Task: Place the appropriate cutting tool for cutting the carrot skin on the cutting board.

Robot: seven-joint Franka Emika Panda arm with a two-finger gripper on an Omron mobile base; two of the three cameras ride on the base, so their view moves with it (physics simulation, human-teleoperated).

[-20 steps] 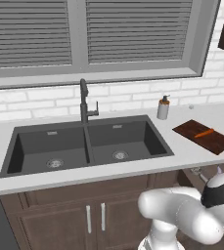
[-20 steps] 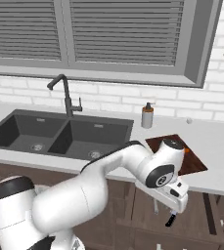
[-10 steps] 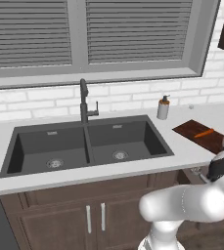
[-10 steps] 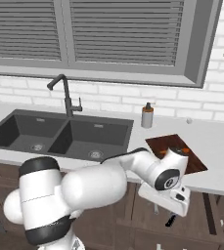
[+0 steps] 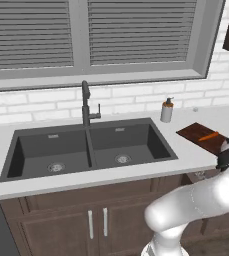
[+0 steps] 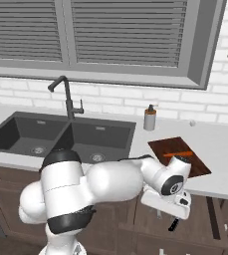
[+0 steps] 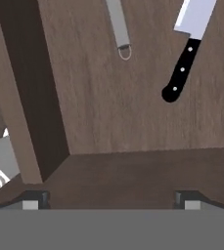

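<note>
1. The white arm's two-finger gripper point(image 6: 172, 225) is being held low, in front of the cabinets and below the counter edge, over what is judged to be an open wooden drawer point(image 7: 133, 122); its jaws are being kept fully apart and nothing is being gripped.
2. A black-handled knife with a pale blade point(image 7: 184, 53) and a slim grey metal tool with a loop at its end point(image 7: 119, 27) are lying in the drawer, well apart. The grey tool is judged likelier to be the peeler.
3. For a clean pick, the hand should be moved over the chosen handle and the jaws set across it before closing.
4. The flat, dark reddish-brown wooden cutting board point(image 6: 170, 147) is being shown on the counter right of the sink, with the thin orange carrot point(image 6: 177, 154) lying on it; the left base view is showing the same board point(image 5: 195, 132).
</note>
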